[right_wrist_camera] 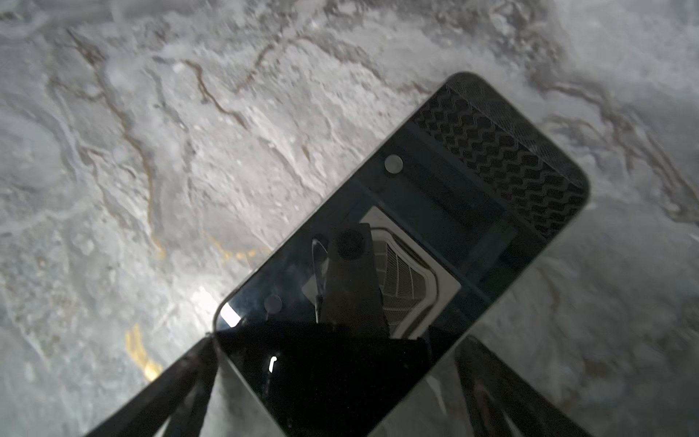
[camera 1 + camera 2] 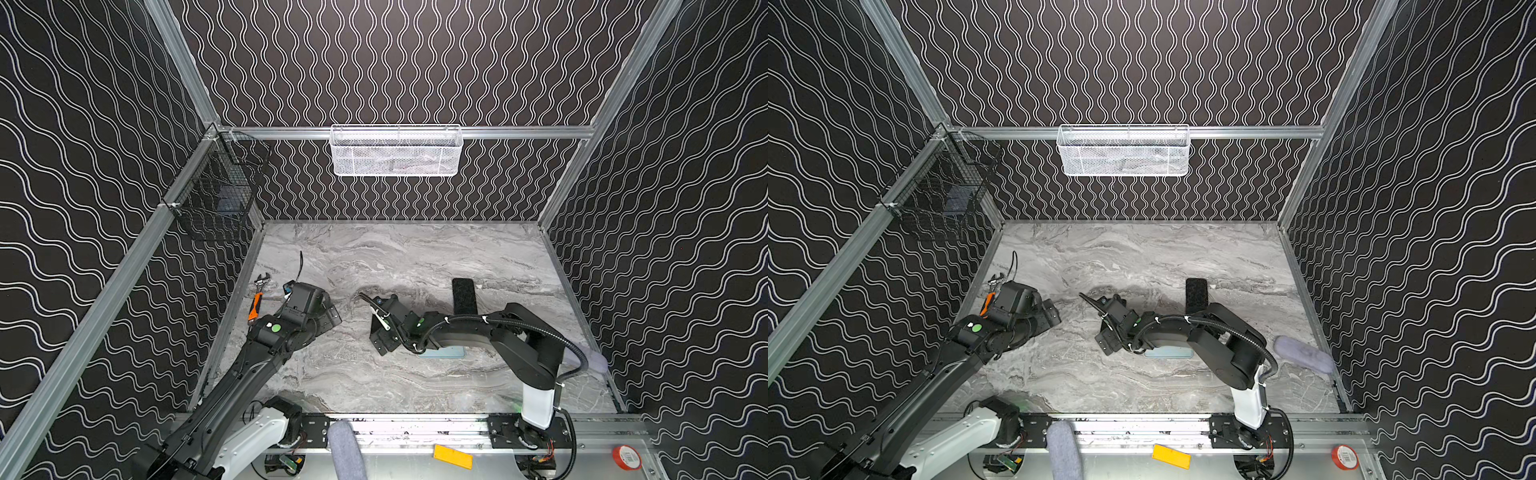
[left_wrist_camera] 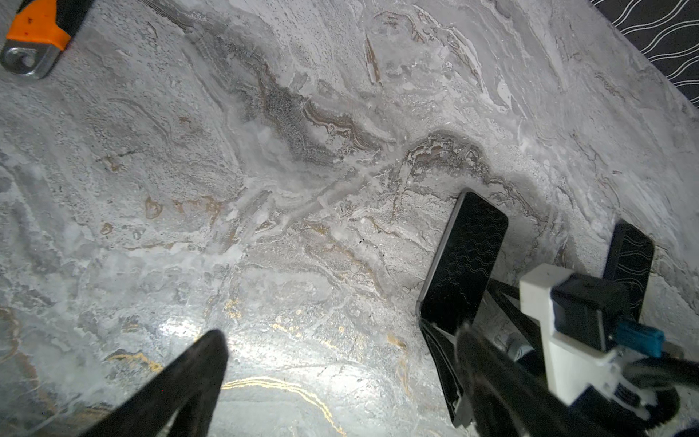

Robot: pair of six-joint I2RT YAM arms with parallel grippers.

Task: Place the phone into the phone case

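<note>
Black glass, mirror-smooth, with rounded corners and a thin grey rim: the phone (image 1: 397,234) lies flat and screen up on the marble-patterned table (image 1: 151,151). Its near end sits between the spread fingers (image 1: 177,382) of the right gripper (image 1: 336,348), and the rest runs out ahead of them. The jaws stand wide and grip nothing. One fingertip sits right at the phone's corner; whether it touches is unclear. The near end of the screen is lost in shadow, and farther out it mirrors a ceiling grille and the wavy wall pattern. In both top views the right gripper hides most of the phone (image 2: 442,354).

The case (image 2: 464,293), a speckled black slab with rounded corners, lies off to the side of the right gripper. It is apart from the phone, with bare table between them. The arm cuts off its nearer end, and whether its hollow side faces up cannot be made out.

The left gripper (image 3: 340,340) stands over bare table, jaws fully apart and holding nothing. One of its fingers is a sharp dark wedge. The other is a blur overlapping the right gripper beyond it. Off to its side lies a wrench (image 3: 38,34) with an orange grip and a steel end with a hole in it, cut off by the frame edge.
</note>
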